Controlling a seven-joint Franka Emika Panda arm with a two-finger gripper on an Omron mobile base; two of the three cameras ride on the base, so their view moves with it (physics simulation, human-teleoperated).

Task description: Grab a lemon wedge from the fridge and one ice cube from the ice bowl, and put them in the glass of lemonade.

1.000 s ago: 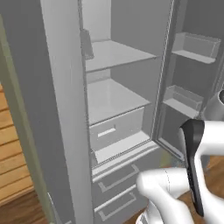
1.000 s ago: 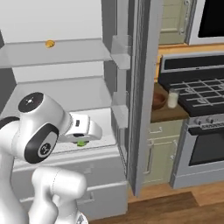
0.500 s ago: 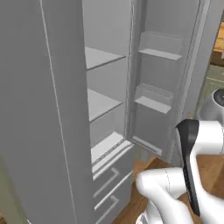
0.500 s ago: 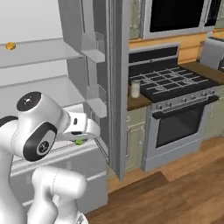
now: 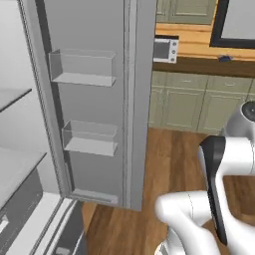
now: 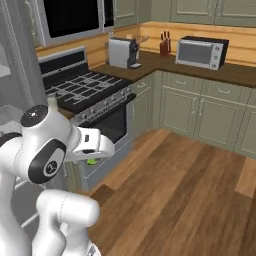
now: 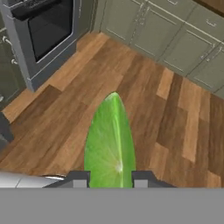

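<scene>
In the hand view a bright green wedge (image 7: 110,142) stands at bottom centre, clamped between the two dark fingers (image 7: 79,179); its tip points up the frame over the wood floor (image 7: 175,131); a black oven door (image 7: 48,24) sits at upper left, green cabinets (image 7: 175,39) across the top.

In the right base view the gripper (image 6: 92,159) hangs at left of centre, under the white arm (image 6: 45,150); a small green speck there is probably the same wedge (image 6: 91,161), though it is too small to be sure; the stove (image 6: 87,92) lies behind it, a coffee maker and a toaster oven stand on the dark table (image 6: 235,74) along the top.

In the left base view the fridge (image 5: 20,149) takes the left half; its door (image 5: 99,99) stands open, with two clear door bins (image 5: 82,67) one above the other; the arm (image 5: 214,199) rises at lower right.
</scene>
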